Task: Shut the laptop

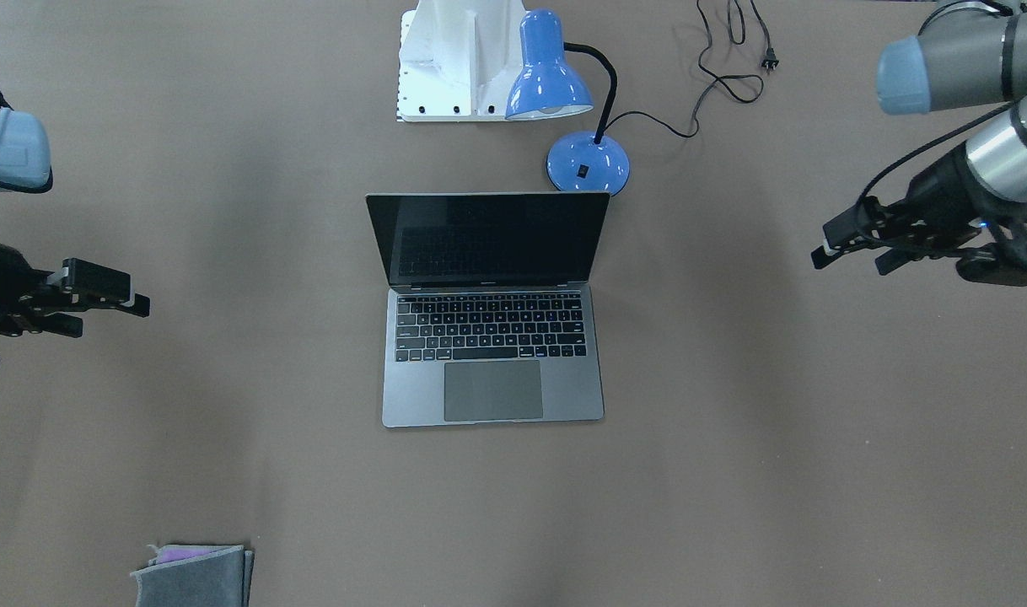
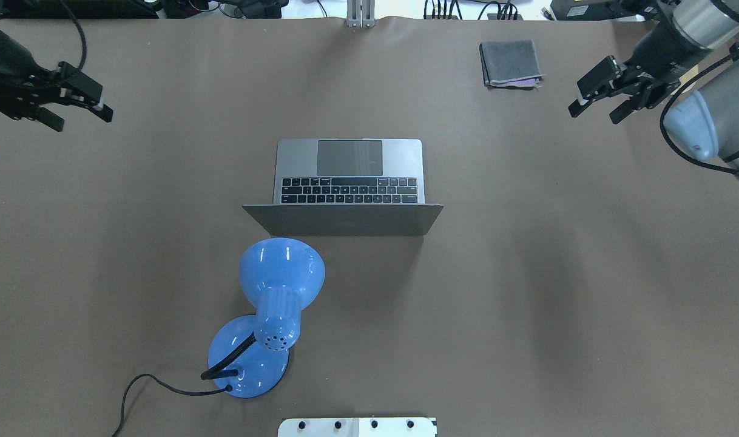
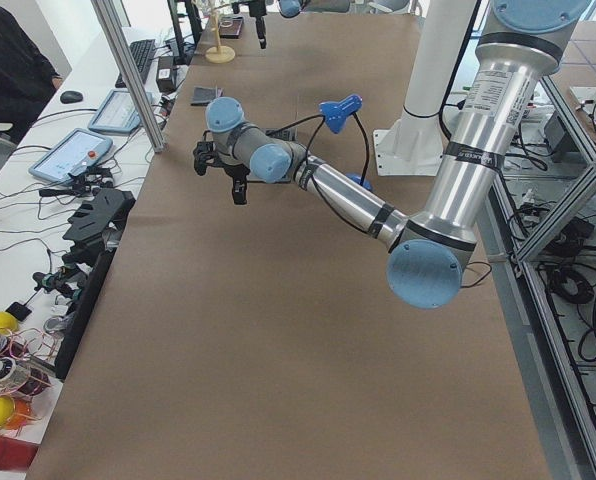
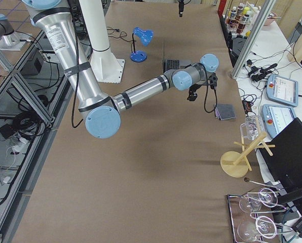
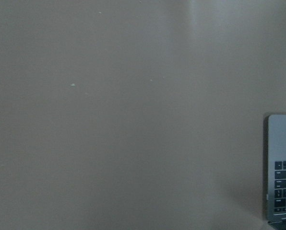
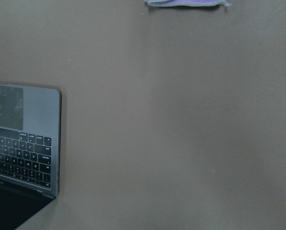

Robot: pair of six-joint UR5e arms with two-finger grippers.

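Observation:
The laptop lies open in the middle of the brown table, screen dark and upright, keyboard and trackpad facing away from the robot. It also shows in the overhead view, where its grey lid back faces the camera. My left gripper hovers open and empty far to the laptop's left; in the front-facing view it is at the right edge. My right gripper hovers open and empty far to the laptop's right. The wrist views show a laptop corner, and the right one also the edge of the folded cloth.
A blue desk lamp stands just behind the laptop's lid, on the robot's side, its black cable trailing over the table. A folded grey cloth lies at the far edge near my right gripper. The white robot base sits behind the lamp.

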